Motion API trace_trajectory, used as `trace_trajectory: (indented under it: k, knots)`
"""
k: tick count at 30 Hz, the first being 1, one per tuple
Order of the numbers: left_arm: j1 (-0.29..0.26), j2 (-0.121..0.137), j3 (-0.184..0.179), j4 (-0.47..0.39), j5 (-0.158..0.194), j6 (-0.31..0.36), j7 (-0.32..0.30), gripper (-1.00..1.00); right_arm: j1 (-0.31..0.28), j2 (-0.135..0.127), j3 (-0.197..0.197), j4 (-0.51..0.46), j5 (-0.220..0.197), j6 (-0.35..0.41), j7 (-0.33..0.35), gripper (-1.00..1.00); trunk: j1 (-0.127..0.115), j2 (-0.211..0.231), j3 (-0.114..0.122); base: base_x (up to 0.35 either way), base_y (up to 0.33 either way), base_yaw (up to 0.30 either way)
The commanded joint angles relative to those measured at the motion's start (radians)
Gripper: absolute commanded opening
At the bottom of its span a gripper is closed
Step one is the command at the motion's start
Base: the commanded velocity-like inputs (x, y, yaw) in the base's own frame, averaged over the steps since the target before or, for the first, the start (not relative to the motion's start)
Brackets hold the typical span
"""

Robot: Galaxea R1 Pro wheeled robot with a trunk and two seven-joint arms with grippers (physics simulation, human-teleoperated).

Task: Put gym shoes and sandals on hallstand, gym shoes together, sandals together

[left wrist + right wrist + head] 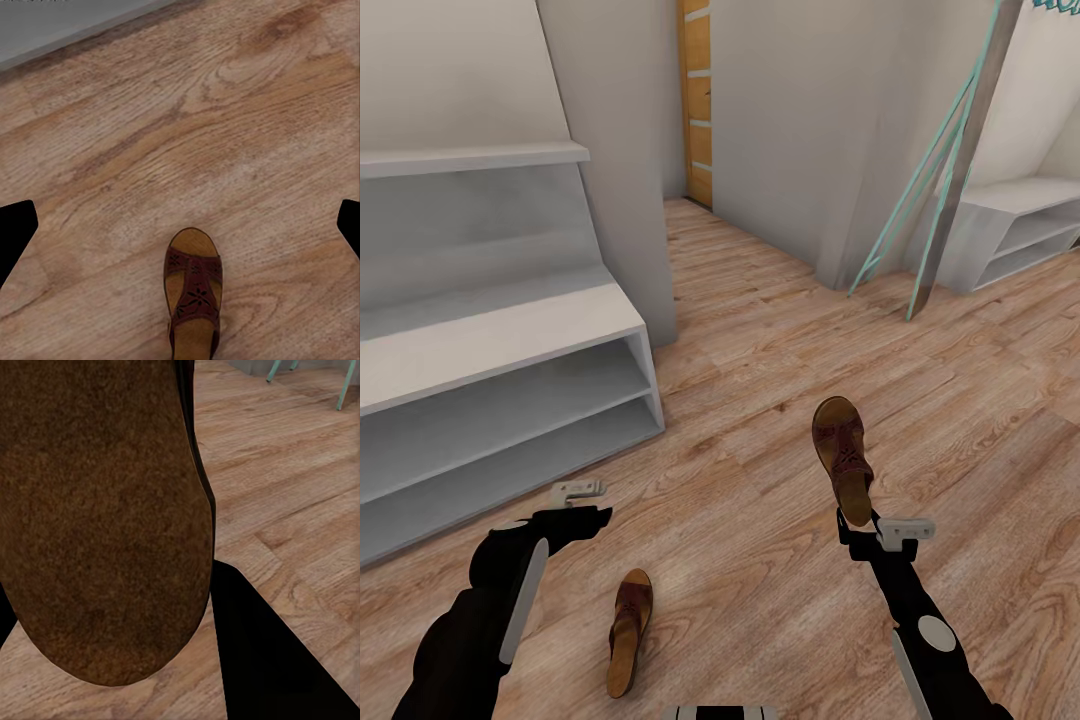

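My right gripper point(857, 522) is shut on the heel of one dark reddish-brown sandal point(842, 452), holding it above the corridor floor point(760, 360) with its toe pointing away. In the right wrist view its brown sole point(105, 510) sits against a black finger point(262, 660). The other sandal point(629, 630) point(193, 300) lies flat on the floor between my arms. My left gripper point(592, 512) point(180, 225) hangs open above the floor just beyond that sandal's toe. The white-grey hallstand point(500, 335) stands at the left with bare open tiers. The gym shoes are out of view.
A grey wall corner point(630, 200) rises behind the hallstand's right end. A teal-legged frame point(945, 170) leans at the back right beside another white shelf unit point(1020, 230). A wooden door point(697, 100) shows at the corridor's far end.
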Motion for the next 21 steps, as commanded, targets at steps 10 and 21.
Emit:
trace_trajectory:
  k: [10, 21]
  knots:
    - [-0.057, -0.001, 0.0, 0.007, -0.001, 0.001, 0.007, 1.0, 0.0, 0.001, 0.002, 0.0, -0.009, 0.002, 0.002, -1.0, 0.0, 0.0, 0.0, 0.0, 0.0, 0.0]
    - [-0.505, -0.001, -0.001, 0.701, -0.006, 0.018, 0.008, 1.0, -0.001, 0.003, 0.008, -0.047, -0.007, 0.624, -0.001, -1.0, 0.0, 0.0, 0.0, 0.0, 0.0, 0.0]
